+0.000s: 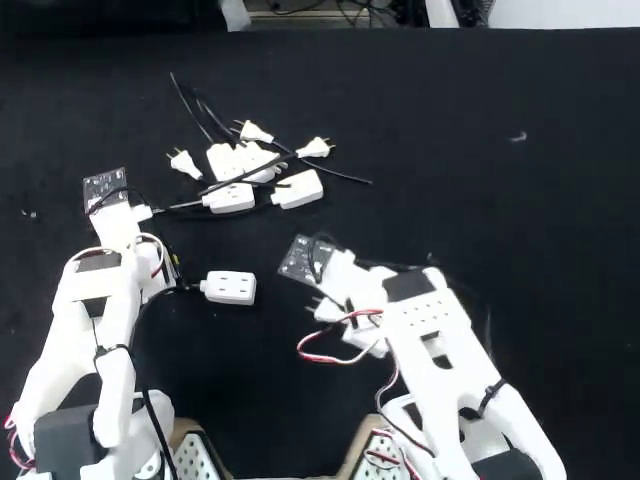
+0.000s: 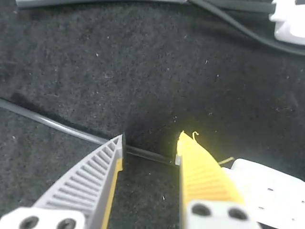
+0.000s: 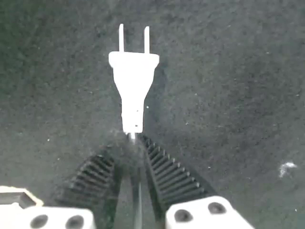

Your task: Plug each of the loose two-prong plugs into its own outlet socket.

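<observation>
Right claw is pinched narrow on the cord at the tail of a white two-prong plug. The plug lies flat on the black table, prongs pointing away from the claw.

Left claw stands open. Its grey finger and yellow finger sit either side of a thin black cable that crosses the table between their tips. I can't tell whether the tips touch the cable. A white block sits just beside the yellow finger; I can't tell what it is.

From the high view, one white outlet socket lies by itself between the two arms, close to the left arm, with a dark lead running from it toward that arm.

Farther out and left of centre is the tangle:
- three white outlet sockets, one far, one left, one right, bunched together
- three loose plugs fanned around the far side: left plug, middle plug, right plug
- black leads criss-crossing over and between them

Right half of the table is plain black cloth.
</observation>
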{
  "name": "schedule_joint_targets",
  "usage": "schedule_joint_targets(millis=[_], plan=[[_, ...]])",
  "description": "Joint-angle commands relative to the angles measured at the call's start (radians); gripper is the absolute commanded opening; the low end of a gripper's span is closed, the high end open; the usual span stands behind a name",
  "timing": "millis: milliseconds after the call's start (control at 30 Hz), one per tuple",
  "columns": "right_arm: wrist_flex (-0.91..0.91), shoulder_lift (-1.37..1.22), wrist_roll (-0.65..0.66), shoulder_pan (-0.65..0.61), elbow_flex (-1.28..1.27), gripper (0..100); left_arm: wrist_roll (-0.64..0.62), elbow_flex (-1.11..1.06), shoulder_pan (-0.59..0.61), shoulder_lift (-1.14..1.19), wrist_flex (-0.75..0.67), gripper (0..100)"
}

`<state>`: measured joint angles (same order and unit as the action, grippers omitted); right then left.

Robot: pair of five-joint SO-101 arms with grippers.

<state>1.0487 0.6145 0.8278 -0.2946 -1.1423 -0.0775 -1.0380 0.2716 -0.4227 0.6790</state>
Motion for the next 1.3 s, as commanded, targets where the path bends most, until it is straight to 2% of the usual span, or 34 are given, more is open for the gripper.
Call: schedule_joint_targets(millis=[0,100,267,467,700,800,933,1100,1267], plan=[[0.038,0.039,0.012,-0.018,0.016,9.3,0.0,0.007,0.008,-0.023,-0.015,19],[0.101,0.041,0.012,-0.02,0.061,17.7,0.0,0.008,0.008,-0.023,-0.015,19],[0.115,0.041,-0.098,-0.02,0.147,18.0,0.0,0.008,0.008,-0.023,-0.015,19],[-0.084,0.035,-0.227,-0.023,0.097,18.0,0.0,0.008,0.008,-0.023,-0.015,19],[-0.259,0.035,-0.219,-0.157,-0.084,18.0,0.0,0.008,0.008,-0.023,-0.015,19],[-0.287,0.035,-0.219,-0.172,-0.114,18.0,0.0,0.007,0.008,-0.023,-0.015,19],[-0.253,0.035,-0.212,-0.17,-0.119,16.9,0.0,0.007,0.008,-0.023,-0.015,19],[-0.175,0.039,-0.078,-0.166,-0.119,0.6,0.0,0.007,0.008,-0.023,-0.015,19],[-0.152,0.041,-0.071,-0.166,-0.114,1.1,0.0,0.007,0.008,-0.023,-0.015,19]])
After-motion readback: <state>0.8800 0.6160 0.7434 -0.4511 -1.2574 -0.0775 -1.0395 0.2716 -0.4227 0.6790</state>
